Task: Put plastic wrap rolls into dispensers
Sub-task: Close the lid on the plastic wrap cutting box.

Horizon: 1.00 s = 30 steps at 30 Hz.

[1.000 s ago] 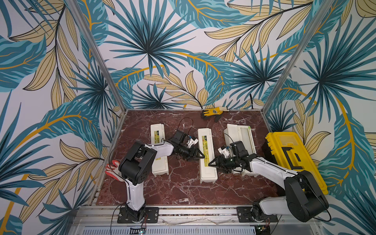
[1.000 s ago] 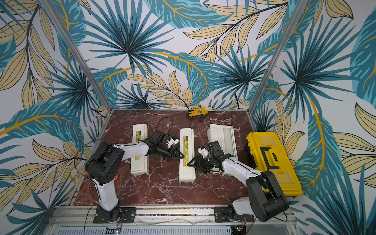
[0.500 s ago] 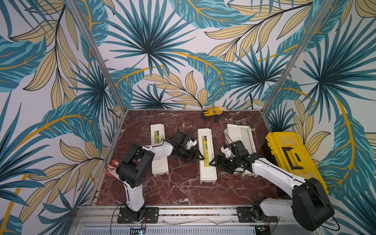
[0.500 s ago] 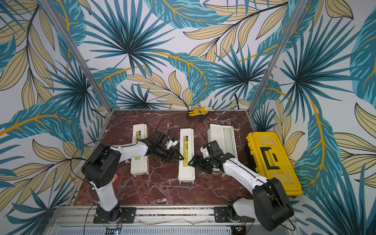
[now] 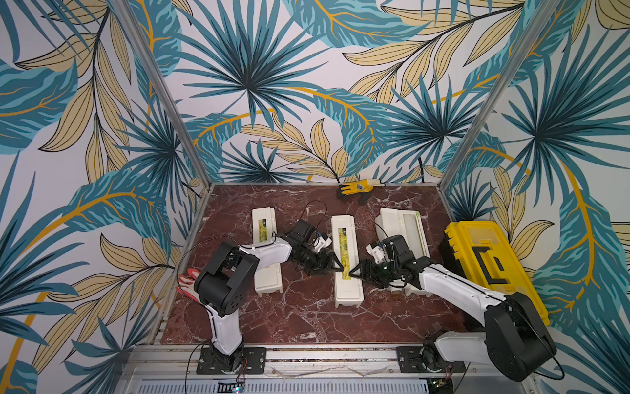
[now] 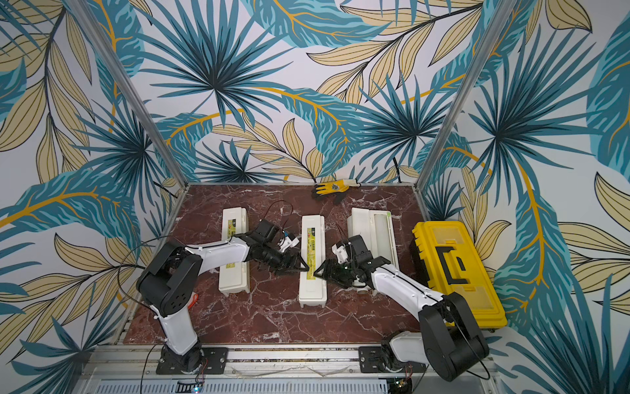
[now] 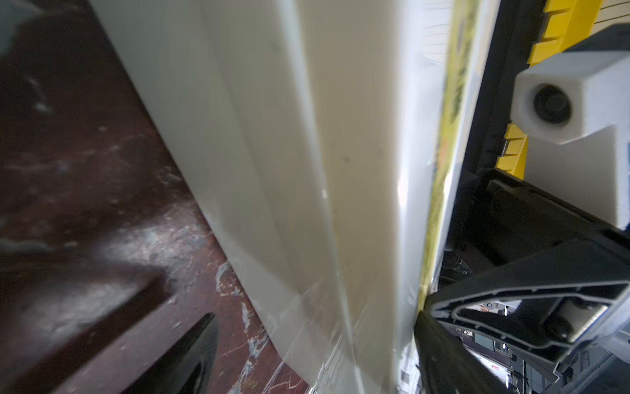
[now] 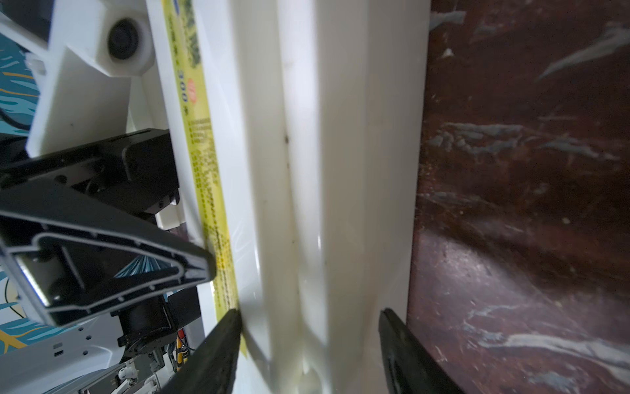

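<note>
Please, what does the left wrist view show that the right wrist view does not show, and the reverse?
Only the left wrist view shows the toolbox, beyond the right end effector. Only the right wrist view shows the left end effector and readable print on the label. Both show the middle dispenser lying on the table, with the opposite arm's fingertip at its label.

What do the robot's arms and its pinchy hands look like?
The left arm and right arm are smooth white tubes joined by chunky black joints. The left gripper and right gripper have black, pointy triangle fingers with hollow middles. A white camera block sits by each wrist, and thin black cables loop beside them.
</note>
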Tool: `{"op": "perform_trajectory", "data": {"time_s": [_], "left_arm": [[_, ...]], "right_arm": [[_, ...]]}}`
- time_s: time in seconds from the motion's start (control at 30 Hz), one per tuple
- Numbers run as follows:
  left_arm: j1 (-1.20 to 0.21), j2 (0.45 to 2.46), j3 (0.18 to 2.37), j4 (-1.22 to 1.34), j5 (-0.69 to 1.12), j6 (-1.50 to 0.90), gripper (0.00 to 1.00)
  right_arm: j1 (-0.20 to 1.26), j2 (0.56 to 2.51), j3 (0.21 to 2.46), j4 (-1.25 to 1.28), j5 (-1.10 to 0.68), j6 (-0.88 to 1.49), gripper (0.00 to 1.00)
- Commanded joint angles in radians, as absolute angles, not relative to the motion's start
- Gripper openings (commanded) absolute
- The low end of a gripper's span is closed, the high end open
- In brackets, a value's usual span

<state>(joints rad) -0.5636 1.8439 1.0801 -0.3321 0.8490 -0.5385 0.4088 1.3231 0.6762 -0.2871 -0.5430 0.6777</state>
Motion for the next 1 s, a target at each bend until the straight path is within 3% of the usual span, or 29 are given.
{"op": "perform_trajectory", "data": {"time_s": [0.0, 0.17, 0.27, 0.6, 0.7, 0.8, 0.87, 0.97], "left_arm": [[-0.588, 1.898, 1.055, -0.441, 0.734, -0.511, 0.89], [-0.594, 1.876, 1.043, -0.443, 0.735, -0.511, 0.89], [-0.607, 1.884, 1.036, -0.449, 0.737, -0.505, 0.85], [-0.612, 1.962, 0.945, -0.527, 0.645, -0.491, 0.59], [-0.612, 1.977, 0.937, -0.528, 0.652, -0.493, 0.53], [-0.612, 1.948, 0.948, -0.529, 0.643, -0.487, 0.57], [-0.616, 1.932, 0.964, -0.534, 0.641, -0.482, 0.74], [-0.632, 1.932, 0.987, -0.559, 0.634, -0.464, 0.76]], "right_arm": [[0.426, 1.349, 0.606, -0.486, -0.439, 0.646, 0.61], [0.475, 1.426, 0.608, -0.479, -0.437, 0.655, 0.58], [0.491, 1.467, 0.614, -0.471, -0.421, 0.681, 0.59], [0.489, 1.449, 0.595, -0.462, -0.375, 0.723, 0.59], [0.488, 1.445, 0.597, -0.442, -0.379, 0.726, 0.64], [0.485, 1.438, 0.604, -0.414, -0.387, 0.730, 0.66], [0.485, 1.457, 0.617, -0.414, -0.398, 0.721, 0.66], [0.485, 1.487, 0.636, -0.413, -0.410, 0.707, 0.67]]}}
